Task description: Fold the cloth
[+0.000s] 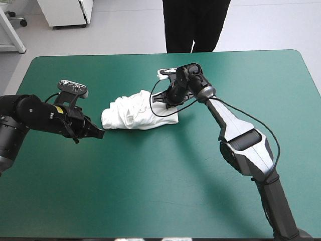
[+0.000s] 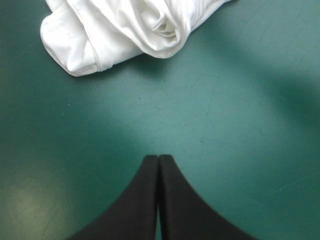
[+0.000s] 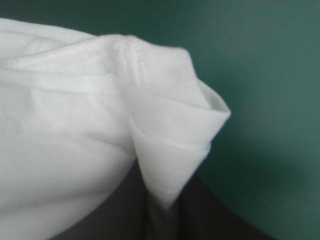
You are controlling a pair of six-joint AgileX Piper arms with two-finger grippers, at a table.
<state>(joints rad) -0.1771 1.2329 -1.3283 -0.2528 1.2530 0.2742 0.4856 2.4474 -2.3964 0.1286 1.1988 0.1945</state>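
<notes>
The white T-shirt (image 1: 134,113) lies in a crumpled heap near the middle of the teal-green table. My right gripper (image 1: 168,100) is at the heap's right end, and in the right wrist view its black fingers (image 3: 210,215) are shut on a hemmed fold of the T-shirt (image 3: 165,145). My left gripper (image 1: 98,133) is held well above the cover just left of the heap. In the left wrist view its fingers (image 2: 159,162) meet in one point, with the T-shirt (image 2: 120,35) a short way ahead and nothing between them.
Bare teal-green cover (image 1: 165,191) stretches between the heap and the table's front edge. The right arm (image 1: 235,130) slants across the table's right half toward the heap.
</notes>
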